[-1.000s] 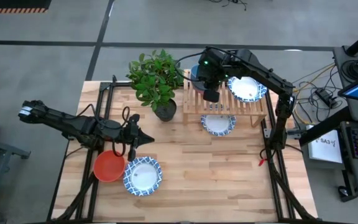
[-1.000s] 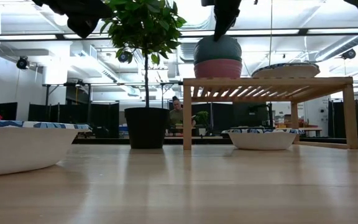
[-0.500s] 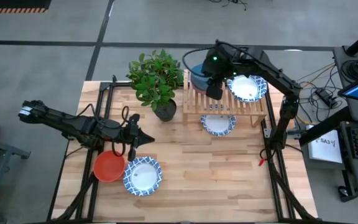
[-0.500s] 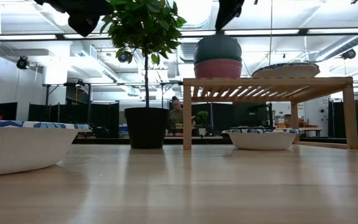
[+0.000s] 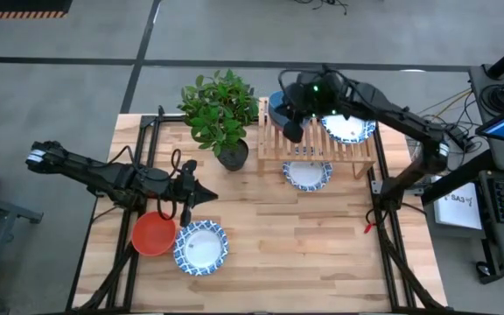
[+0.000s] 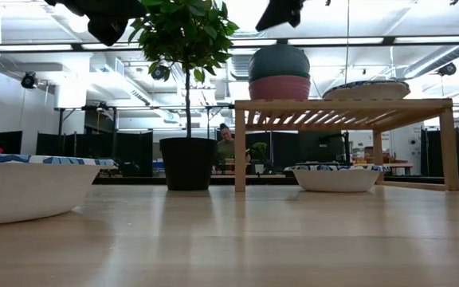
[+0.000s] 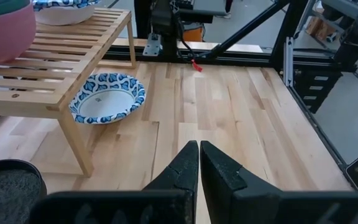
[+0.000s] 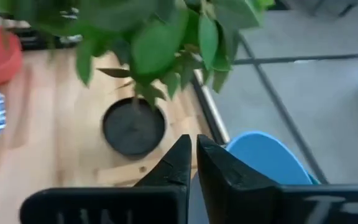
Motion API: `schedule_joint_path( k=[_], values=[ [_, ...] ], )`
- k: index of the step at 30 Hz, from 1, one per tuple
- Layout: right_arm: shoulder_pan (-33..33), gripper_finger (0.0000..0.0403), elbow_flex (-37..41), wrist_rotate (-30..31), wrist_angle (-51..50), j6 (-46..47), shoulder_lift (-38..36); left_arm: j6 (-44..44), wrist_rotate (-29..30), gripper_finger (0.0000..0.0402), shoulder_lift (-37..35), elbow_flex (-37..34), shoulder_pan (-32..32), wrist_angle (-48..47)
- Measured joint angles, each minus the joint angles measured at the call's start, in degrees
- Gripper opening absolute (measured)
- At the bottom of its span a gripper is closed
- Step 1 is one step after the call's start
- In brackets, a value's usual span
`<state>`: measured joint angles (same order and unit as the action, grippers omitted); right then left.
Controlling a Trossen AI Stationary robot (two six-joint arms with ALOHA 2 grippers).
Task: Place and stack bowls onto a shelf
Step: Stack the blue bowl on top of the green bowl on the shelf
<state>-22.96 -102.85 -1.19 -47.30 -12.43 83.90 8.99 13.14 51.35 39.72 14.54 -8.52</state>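
Both arms are dark, slim and jointed, the left arm (image 5: pixel 103 175) ending in a pale grey base joint, the right arm (image 5: pixel 383 109) showing a small green light near its wrist. Black cables loop along each; the fingers (image 7: pixel 182 171) are matte black wedges

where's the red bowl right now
In the high view the red bowl sits at the table's near-left, touching a blue-patterned white bowl, just below the left hand.

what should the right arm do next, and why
Probably lift clear of the stack of bowls on the shelf and head for the patterned bowl beside it. The right gripper is shut and empty above the shelf, and the left gripper waits near the red bowl.
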Motion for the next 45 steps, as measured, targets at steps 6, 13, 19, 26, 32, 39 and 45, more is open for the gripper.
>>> schedule_joint_path(
  k=[6, 13, 19, 26, 32, 39, 45],
  values=[
    [-0.72, 0.0009, 17.69, 1.72, 18.86, 0.46, -8.10, -0.96, -0.01, 0.0000, 0.00, 0.00, -0.01, -0.02],
    [-2.29, 0.0009, 28.19, 1.20, 26.74, 2.64, -12.35, -0.96, -0.01, 0.0000, 0.00, 0.00, 0.01, 0.09],
    [-2.21, 0.0009, 31.84, 0.93, 26.60, 3.02, -11.94, -0.97, -0.01, 0.0000, 0.00, 0.00, -0.01, 0.61],
    [-2.18, 0.0009, 32.00, 1.13, 27.22, 3.04, -12.21, -0.96, 0.01, 0.0000, 0.00, 0.00, 0.00, 1.00],
    [-2.21, 0.0009, 32.30, 1.20, 27.51, 4.35, -15.57, -0.93, -0.01, 0.0000, 0.00, 0.00, 0.01, 0.94],
    [-2.31, 0.0009, 37.44, 3.89, 29.22, 7.93, -22.74, -0.78, -0.01, 0.0000, 0.00, 0.00, 0.00, 0.94],
    [-5.97, 0.0008, 43.67, 6.80, 33.62, 11.86, -27.50, -0.94, -0.01, 0.0000, 0.00, 0.00, -0.01, 2.07]
  ],
)
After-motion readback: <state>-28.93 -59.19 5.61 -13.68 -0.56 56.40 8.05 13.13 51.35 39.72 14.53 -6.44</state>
